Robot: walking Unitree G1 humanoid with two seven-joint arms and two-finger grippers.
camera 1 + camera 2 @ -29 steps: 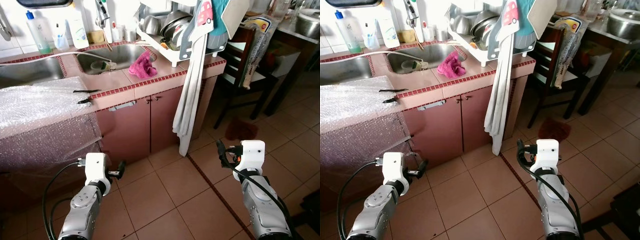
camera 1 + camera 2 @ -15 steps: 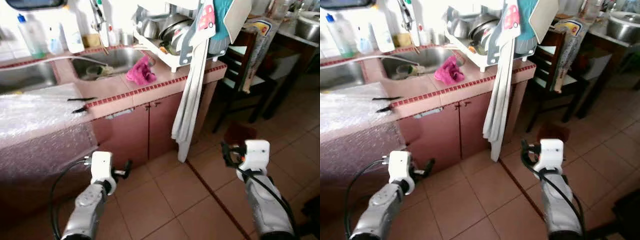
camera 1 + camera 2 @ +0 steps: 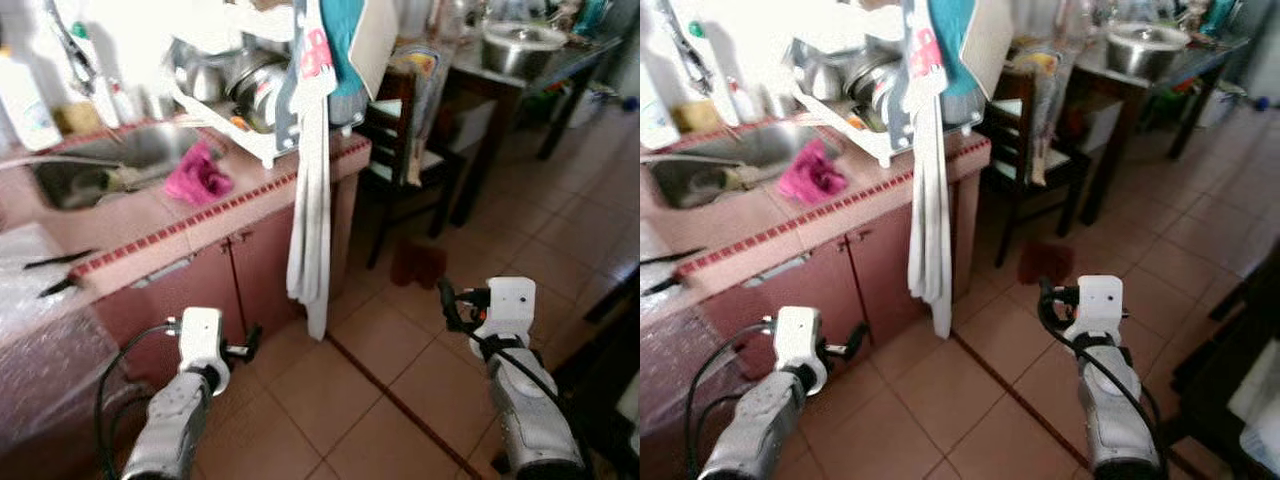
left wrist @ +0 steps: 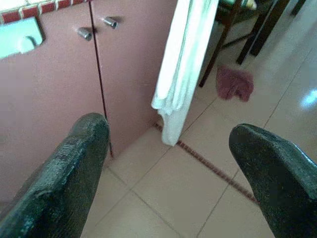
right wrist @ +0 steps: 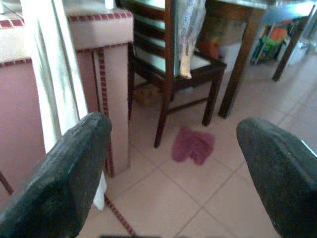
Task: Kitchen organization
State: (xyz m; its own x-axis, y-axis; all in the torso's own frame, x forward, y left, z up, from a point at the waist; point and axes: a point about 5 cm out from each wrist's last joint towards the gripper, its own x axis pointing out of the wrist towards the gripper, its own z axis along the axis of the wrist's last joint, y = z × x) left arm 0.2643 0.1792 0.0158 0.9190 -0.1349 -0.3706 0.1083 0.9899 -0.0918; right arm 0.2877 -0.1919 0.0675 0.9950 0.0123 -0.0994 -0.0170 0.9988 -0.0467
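Observation:
A pink tiled counter with a steel sink runs along my left. A crumpled pink cloth lies on it beside a dish rack full of metal pots. A long white towel hangs off the counter's corner. A dark red rag lies on the floor tiles by a chair. My left gripper is held low in front of the cabinet doors, open and empty. My right gripper is held low over the floor, open and empty, facing the rag.
A dark wooden chair stands just past the counter's end. Behind it is a dark table with a steel pot. Bubble wrap drapes over the counter at far left. Tiled floor lies open between my arms.
The whole picture has swung to the right: the counter and sink now sit further left and more of the table and floor shows. Both arms keep the same low pose.

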